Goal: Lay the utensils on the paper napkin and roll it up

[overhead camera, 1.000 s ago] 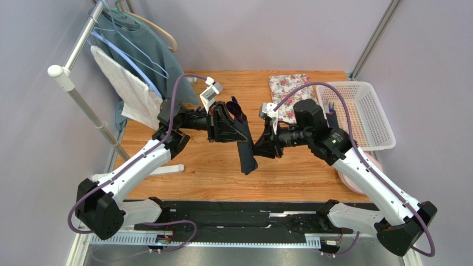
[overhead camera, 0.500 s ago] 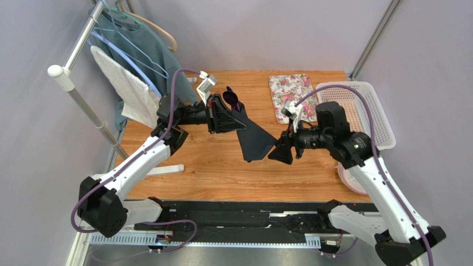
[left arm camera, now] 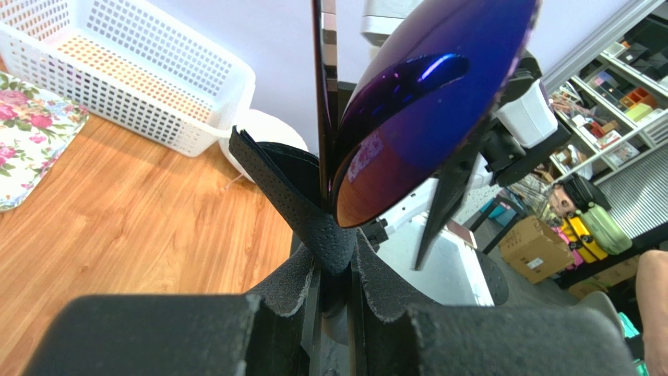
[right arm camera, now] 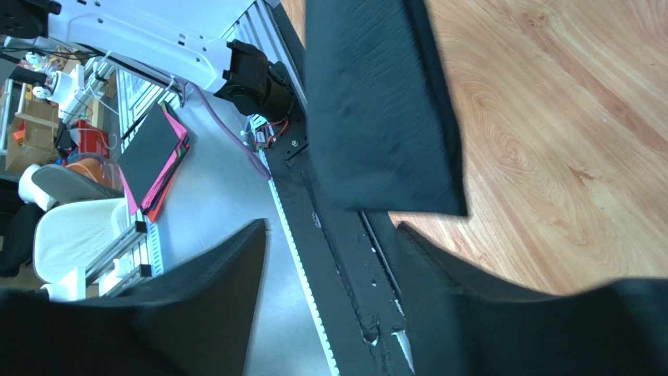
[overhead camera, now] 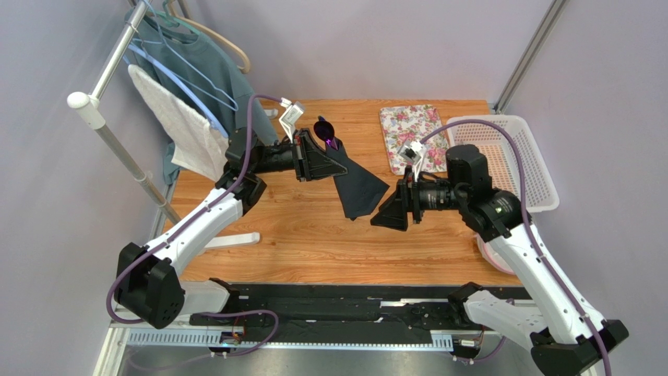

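Observation:
My left gripper is shut on the upper part of the black paper napkin and holds it above the table. The purple utensils stick out of the napkin's top, the spoon bowl uppermost. In the left wrist view the spoon bowl and a slim utensil edge rise from the napkin fold pinched between my jaws. The napkin hangs loosely unrolled. My right gripper is open and empty, just right of the napkin's lower end. In the right wrist view the napkin hangs beyond the spread fingers.
A floral mat lies at the back of the wooden table. A white mesh basket stands at the right, with a pink dish below it. A clothes rack with hanging garments stands at the left.
My right gripper has let go of the napkin and drawn back to the right. The napkin has loosened from a narrow roll into a wider hanging sheet. My left gripper moved slightly back.

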Controlling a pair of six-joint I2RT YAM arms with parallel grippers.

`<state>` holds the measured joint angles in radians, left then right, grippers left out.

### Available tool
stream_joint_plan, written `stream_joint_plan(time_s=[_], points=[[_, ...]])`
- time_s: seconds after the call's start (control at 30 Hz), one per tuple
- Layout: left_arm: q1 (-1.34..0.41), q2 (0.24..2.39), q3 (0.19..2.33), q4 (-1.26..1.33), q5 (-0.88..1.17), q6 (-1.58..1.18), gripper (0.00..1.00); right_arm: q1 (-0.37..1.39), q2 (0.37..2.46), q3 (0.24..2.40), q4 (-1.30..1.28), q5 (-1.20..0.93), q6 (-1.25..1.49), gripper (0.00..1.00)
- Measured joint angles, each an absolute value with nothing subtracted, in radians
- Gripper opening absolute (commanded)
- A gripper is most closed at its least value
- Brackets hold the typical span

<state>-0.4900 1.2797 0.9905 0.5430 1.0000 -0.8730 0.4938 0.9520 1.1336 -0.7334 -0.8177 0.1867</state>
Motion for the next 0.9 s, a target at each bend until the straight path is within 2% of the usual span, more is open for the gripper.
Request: stream_joint_plan(time_s=[0.13, 0.17, 0.23, 0.27, 0.9], points=[[-0.490, 1.280, 0.991, 0.543, 1.000, -0.879, 0.00, 0.494, 1.014, 1.134, -0.687, -0.823, 0.216, 0.34], [-0.490, 1.280, 0.991, 0.543, 1.000, -0.883, 0.00, 0.493, 1.024, 1.134, -0.679, -0.823, 0.219, 0.21], [-0.490, 1.280, 0.991, 0.543, 1.000, -0.891, 0.00, 0.489, 1.035, 1.134, -0.667, -0.827, 0.217, 0.10], [-0.490, 1.280, 0.991, 0.543, 1.000, -0.893, 0.00, 0.485, 1.039, 1.135, -0.661, -0.833, 0.221, 0.00], [-0.491, 1.277, 1.007, 0.543, 0.996, -0.931, 0.00, 0.477, 1.127, 1.104, -0.524, -0.921, 0.200, 0.00]])
